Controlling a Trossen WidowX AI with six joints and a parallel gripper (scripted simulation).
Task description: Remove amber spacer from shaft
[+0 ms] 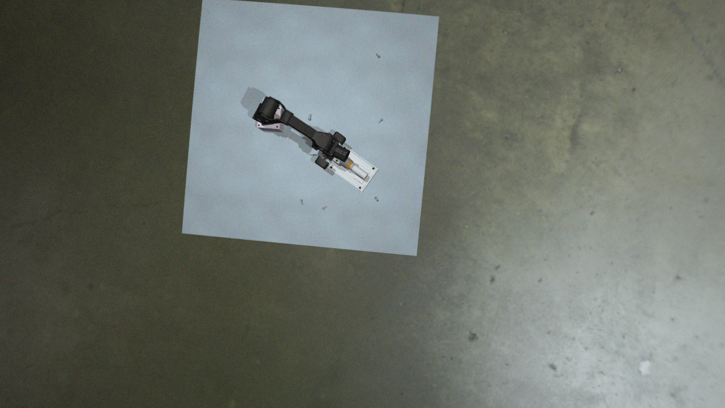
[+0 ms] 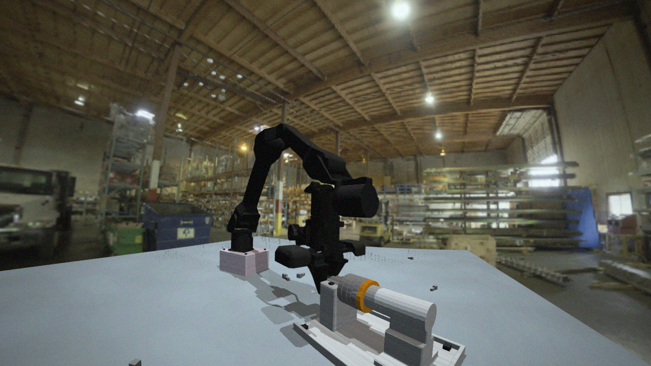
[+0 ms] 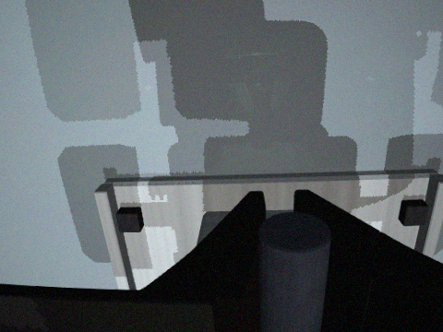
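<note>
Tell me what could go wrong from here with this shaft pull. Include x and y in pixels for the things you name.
The gripper (image 1: 332,154) (image 2: 325,279) (image 3: 279,205) is closed on the shaft (image 2: 334,278) (image 3: 295,277). Likely risks:
1. Overpulling: gray spacers (image 2: 349,288) sit right behind the amber spacer (image 1: 349,165) (image 2: 363,296), so one might drop too.
2. Slipping: the shaft's end is smooth and round, so the fingers may slide.
3. Tilting: an angled pull could make it bind in the post (image 2: 328,305).
</note>
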